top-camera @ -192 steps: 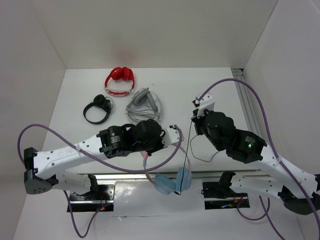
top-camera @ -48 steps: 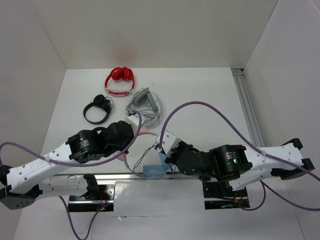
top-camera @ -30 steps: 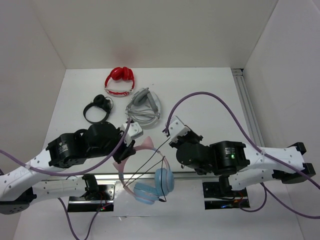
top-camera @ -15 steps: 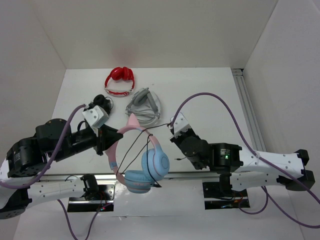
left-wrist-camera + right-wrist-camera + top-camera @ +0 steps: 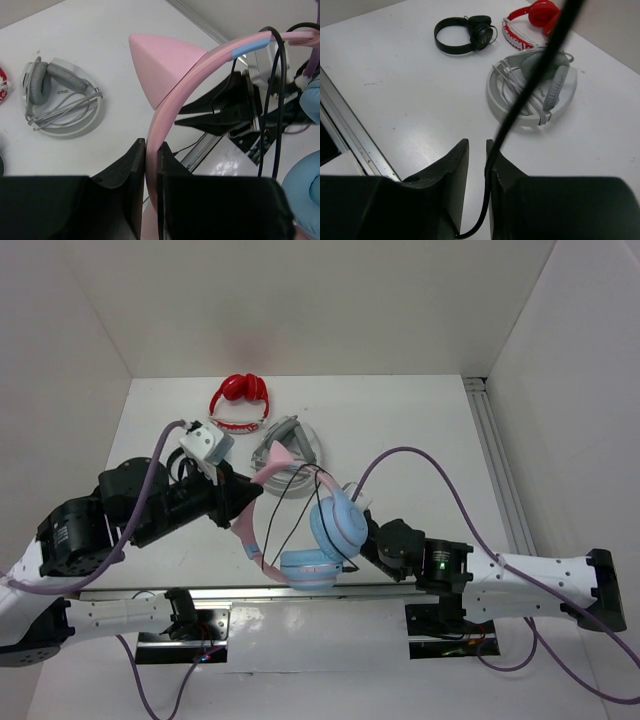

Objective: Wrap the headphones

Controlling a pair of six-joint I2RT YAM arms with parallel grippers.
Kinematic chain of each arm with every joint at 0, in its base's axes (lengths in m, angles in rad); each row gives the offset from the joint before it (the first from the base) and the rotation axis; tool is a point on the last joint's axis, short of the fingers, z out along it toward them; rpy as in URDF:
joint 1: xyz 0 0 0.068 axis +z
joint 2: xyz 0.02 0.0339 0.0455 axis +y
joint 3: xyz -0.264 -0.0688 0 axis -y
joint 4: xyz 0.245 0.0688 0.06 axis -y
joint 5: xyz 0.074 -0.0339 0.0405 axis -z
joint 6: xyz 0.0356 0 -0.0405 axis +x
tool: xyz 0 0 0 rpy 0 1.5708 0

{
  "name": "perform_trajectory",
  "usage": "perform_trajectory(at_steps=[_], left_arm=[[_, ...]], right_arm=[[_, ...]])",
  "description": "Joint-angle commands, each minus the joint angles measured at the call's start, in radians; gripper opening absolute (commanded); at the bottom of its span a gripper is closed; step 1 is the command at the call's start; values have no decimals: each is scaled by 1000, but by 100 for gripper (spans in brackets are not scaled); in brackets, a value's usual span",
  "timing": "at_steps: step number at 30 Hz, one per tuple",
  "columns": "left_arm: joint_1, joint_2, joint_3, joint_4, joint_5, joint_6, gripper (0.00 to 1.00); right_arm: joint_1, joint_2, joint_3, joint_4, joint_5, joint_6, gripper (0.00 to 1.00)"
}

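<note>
The headphones [image 5: 338, 525], with light blue ear cups and a pink cat-ear headband [image 5: 252, 512], hang in the air above the table. My left gripper [image 5: 243, 498] is shut on the headband [image 5: 200, 75], just below one pink ear, as the left wrist view [image 5: 151, 150] shows. The thin black cable [image 5: 272, 100] crosses the band in loops. My right gripper [image 5: 364, 532] sits just right of the ear cups. In the right wrist view [image 5: 477, 145] its jaws are nearly closed, and the slack cable [image 5: 530, 80] runs between them along the right finger.
A red pair [image 5: 239, 400] lies at the back. A grey pair with a white headband [image 5: 287, 445] lies behind the lifted headphones. A black pair [image 5: 465, 32] is partly hidden by my left arm. A metal rail [image 5: 495, 460] runs along the right wall.
My left gripper has carried the headphones from the near edge up and back, turning them so the ear cups face right. My right gripper has swung in close beside the ear cups, with the cable loose between its jaws.
</note>
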Motion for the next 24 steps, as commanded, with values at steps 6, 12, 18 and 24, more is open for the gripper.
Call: perform_trajectory(at_steps=[6,12,18,24], left_arm=[[-4,-50,54,161,-167,-166,0],[-4,-31,64,161,-192,-186,0],[-4,-42,64,170,-273,-206,0],[-4,-42,73,161,-308,-206,0]], right_arm=[[-97,-24,-127,244,-198,62,36],[-218,-1,-153,268,-428,93,43],[-390,81,-153,308,-769,140,48],[-536,144,-153,397,-916,183,49]])
